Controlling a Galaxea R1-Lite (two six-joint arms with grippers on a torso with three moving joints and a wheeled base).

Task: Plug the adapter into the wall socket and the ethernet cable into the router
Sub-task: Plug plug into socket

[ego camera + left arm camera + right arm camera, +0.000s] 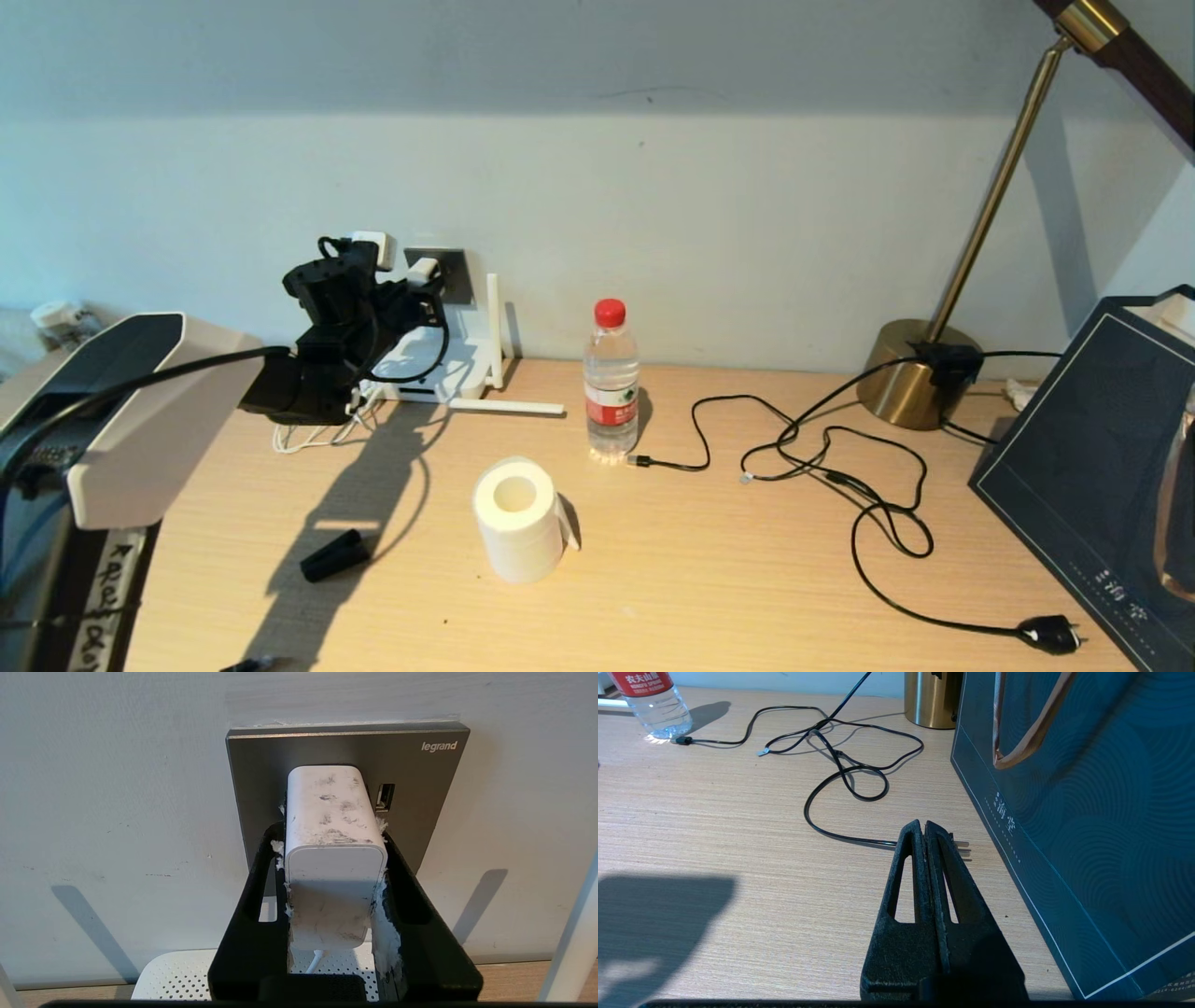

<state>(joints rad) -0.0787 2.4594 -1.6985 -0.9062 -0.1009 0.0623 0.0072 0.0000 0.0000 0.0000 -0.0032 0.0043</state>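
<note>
Your left gripper [334, 896] has its jaws clamped on the flat sides of the small, scuffed white cube adapter [332, 826], a light, rigid, slick-shelled block pressed against the dark grey metallic wall socket [420, 788]; the right gripper [924, 828] rests closed.

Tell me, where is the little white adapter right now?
The adapter sits clamped in the left end effector against the wall socket, above the router, at the desk's back left in the head view.
</note>
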